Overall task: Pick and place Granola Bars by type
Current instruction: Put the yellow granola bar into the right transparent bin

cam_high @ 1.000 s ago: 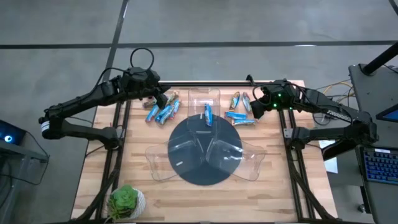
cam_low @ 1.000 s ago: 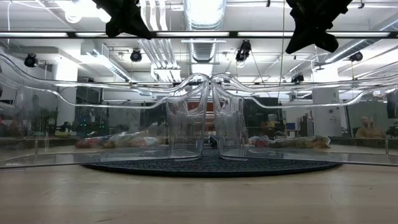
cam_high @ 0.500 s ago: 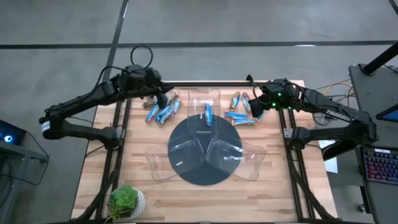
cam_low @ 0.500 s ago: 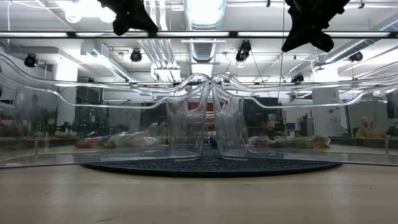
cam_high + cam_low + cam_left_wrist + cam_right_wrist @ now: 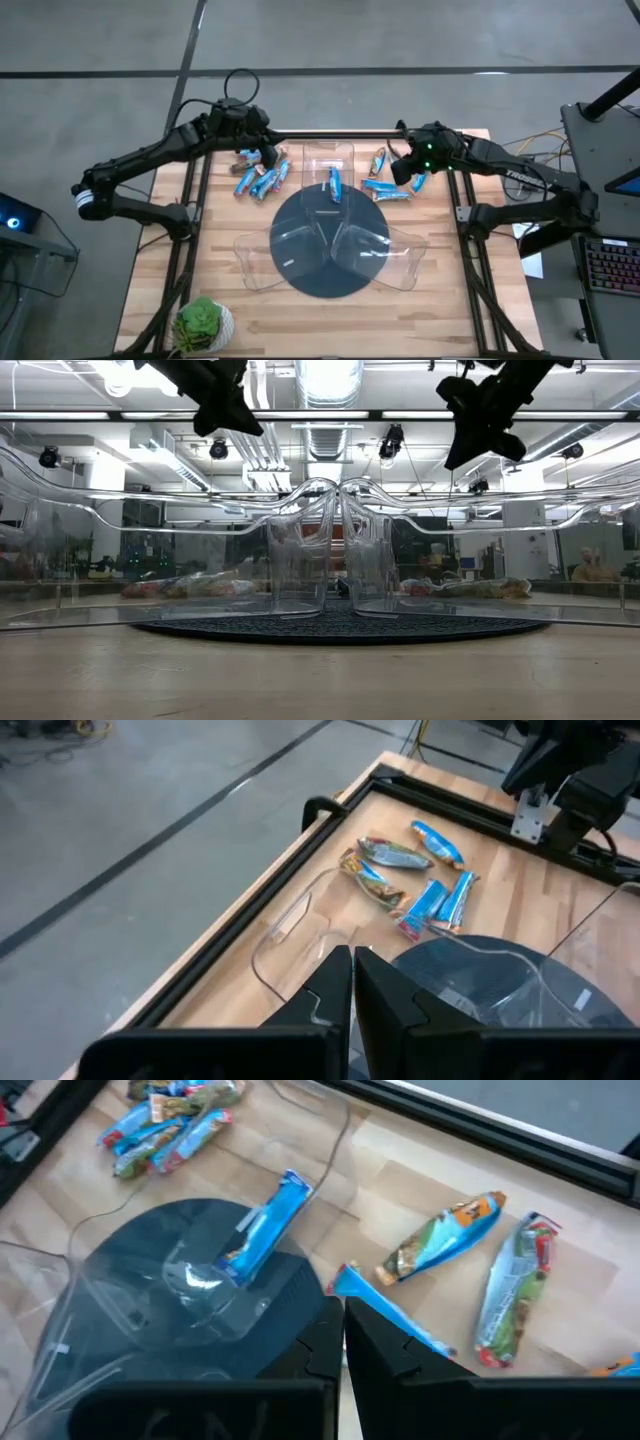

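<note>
- The left gripper (image 5: 262,150) hangs over the left pile of Granola Bars (image 5: 260,177), at about ten o'clock from the dark round mat (image 5: 330,262). In the left wrist view its fingers (image 5: 330,995) are pressed together with only a thin seam between them, and nothing is held.
- The left pile lies on the wooden table (image 5: 170,270) just beside the mat's upper left edge: mostly blue wrappers, with a tan one or two on the far side.
- One blue bar (image 5: 334,184) rests inside the clear tray (image 5: 330,160) at twelve o'clock on the mat. The right wrist view shows it lying aslant in that tray (image 5: 262,1230).
- Two more clear trays (image 5: 258,262) sit at about eight and four o'clock on the mat.
- The right pile of bars (image 5: 385,187) lies at about one o'clock from the mat, blue ones near the mat and green-orange ones (image 5: 445,1240) farther out.
- The right gripper (image 5: 403,168) is over this right pile. Its fingers (image 5: 330,1335) are closed against each other in the right wrist view, with the tip of a blue bar (image 5: 385,1315) just beyond them; whether it is held I cannot tell.
</note>
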Robot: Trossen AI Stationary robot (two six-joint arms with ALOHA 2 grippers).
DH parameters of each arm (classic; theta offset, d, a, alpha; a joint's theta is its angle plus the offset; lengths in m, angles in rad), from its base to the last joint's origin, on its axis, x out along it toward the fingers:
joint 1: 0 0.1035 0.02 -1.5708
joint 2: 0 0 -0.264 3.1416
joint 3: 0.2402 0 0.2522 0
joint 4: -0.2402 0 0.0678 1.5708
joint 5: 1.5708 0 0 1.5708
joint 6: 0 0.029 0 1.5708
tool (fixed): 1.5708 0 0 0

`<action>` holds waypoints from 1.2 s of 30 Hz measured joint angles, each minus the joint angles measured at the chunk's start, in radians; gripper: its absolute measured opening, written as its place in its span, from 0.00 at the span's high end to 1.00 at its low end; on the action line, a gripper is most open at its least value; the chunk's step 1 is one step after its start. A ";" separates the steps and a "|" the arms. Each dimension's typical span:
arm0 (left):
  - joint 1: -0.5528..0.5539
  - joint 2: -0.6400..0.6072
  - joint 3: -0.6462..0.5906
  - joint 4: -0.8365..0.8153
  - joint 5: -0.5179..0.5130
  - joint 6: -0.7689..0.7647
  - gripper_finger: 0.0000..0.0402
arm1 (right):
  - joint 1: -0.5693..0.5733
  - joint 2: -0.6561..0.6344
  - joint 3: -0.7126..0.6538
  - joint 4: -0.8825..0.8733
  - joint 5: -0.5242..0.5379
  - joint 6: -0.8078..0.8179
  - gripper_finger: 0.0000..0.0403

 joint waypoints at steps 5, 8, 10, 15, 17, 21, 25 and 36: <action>0.037 0.015 0.000 0.010 0.049 0.008 1.00 | -0.097 0.026 0.021 0.006 -0.076 -0.073 0.98; 0.063 0.019 0.000 0.010 0.049 0.009 1.00 | -0.158 0.035 0.035 0.007 -0.106 -0.112 0.98; 0.081 0.017 0.000 0.010 0.052 0.010 1.00 | -0.191 0.039 0.046 0.009 -0.116 -0.123 0.98; 0.121 0.017 0.000 0.015 0.092 0.010 1.00 | -0.250 0.051 0.063 0.007 -0.142 -0.166 0.98; 0.126 0.017 0.000 0.015 0.093 0.010 1.00 | -0.262 0.057 0.065 0.005 -0.145 -0.167 0.98; 0.127 0.019 0.000 0.015 0.093 0.009 1.00 | -0.274 0.060 0.058 -0.002 -0.146 -0.162 0.98; 0.127 0.019 0.000 0.014 0.093 -0.005 1.00 | -0.275 0.060 0.042 -0.012 -0.146 -0.118 0.98; 0.127 0.020 0.000 0.014 0.093 -0.009 1.00 | -0.275 0.060 -0.004 -0.089 -0.130 -0.031 0.98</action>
